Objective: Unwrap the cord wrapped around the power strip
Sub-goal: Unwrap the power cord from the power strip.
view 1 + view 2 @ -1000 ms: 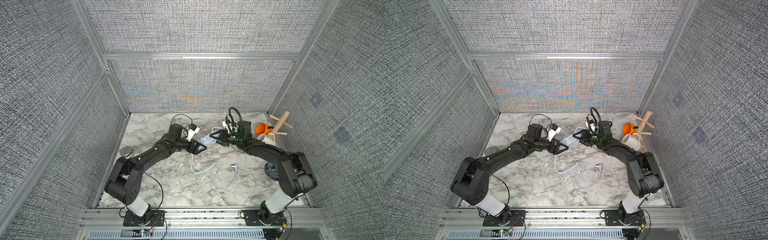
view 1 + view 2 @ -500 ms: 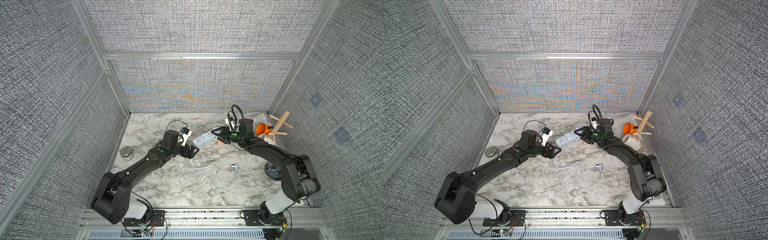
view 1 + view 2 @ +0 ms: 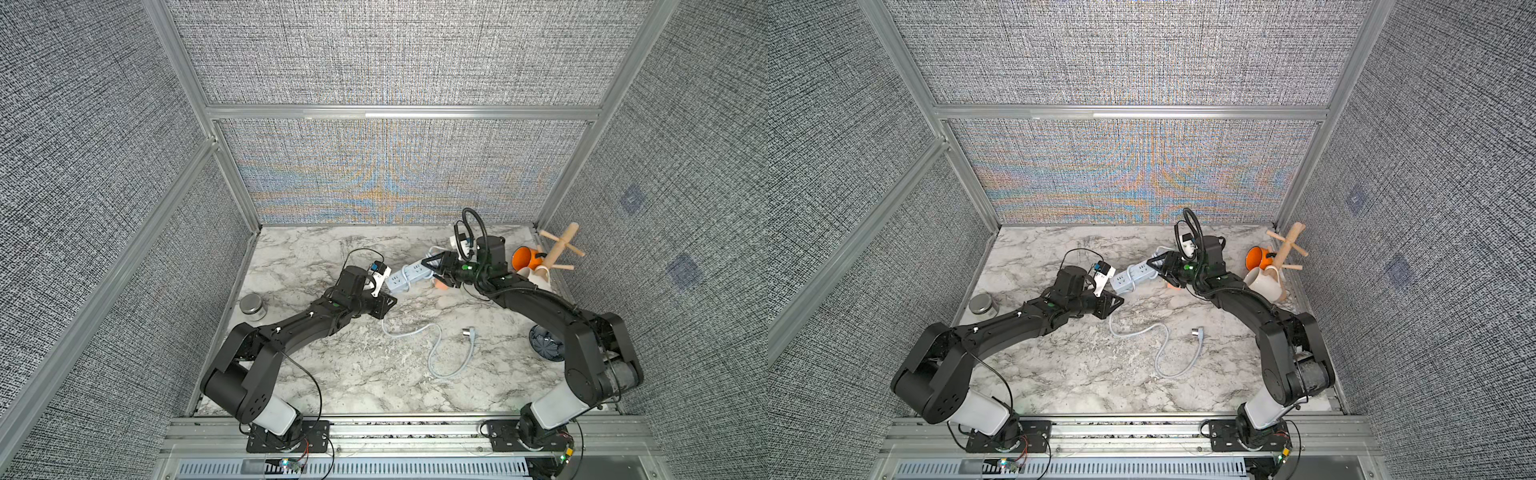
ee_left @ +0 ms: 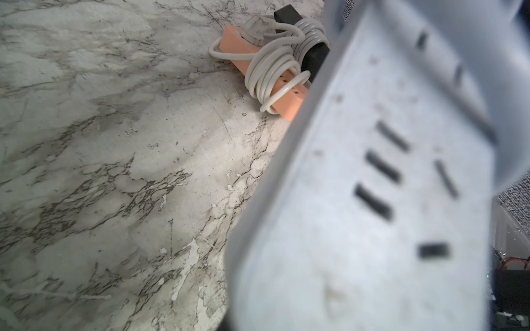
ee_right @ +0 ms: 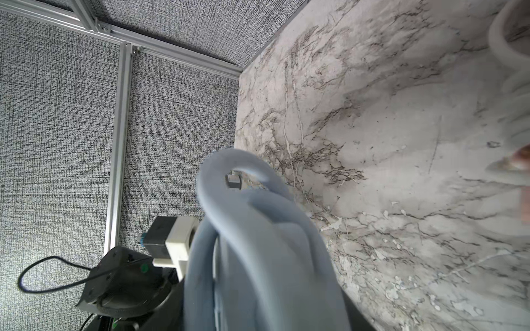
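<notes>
The pale blue power strip (image 3: 409,276) (image 3: 1133,275) hangs tilted above the marble table, and my right gripper (image 3: 429,268) (image 3: 1158,266) is shut on its right end. Its cord (image 3: 436,353) (image 3: 1163,353) still loops round the strip's middle and right end. It drops to the table and snakes to the plug (image 3: 469,333) (image 3: 1198,333). My left gripper (image 3: 386,305) (image 3: 1115,303) is shut just below the strip's left end, beside the falling cord. Whether it pinches the cord does not show. The strip (image 4: 372,200) fills the left wrist view, and cord loops (image 5: 258,229) fill the right wrist view. Both hide the jaws.
An orange power strip with a white cord (image 4: 272,74) and a black one (image 4: 312,54) lie under my right arm. A metal tin (image 3: 251,305) stands at the left edge. An orange mug (image 3: 524,258), a white mug (image 3: 540,279), a wooden mug tree (image 3: 559,249) and a dark dish (image 3: 546,347) crowd the right side.
My left gripper went from wide open to shut, and the left arm sank lower and drew back a little. The right gripper kept hold of the strip.
</notes>
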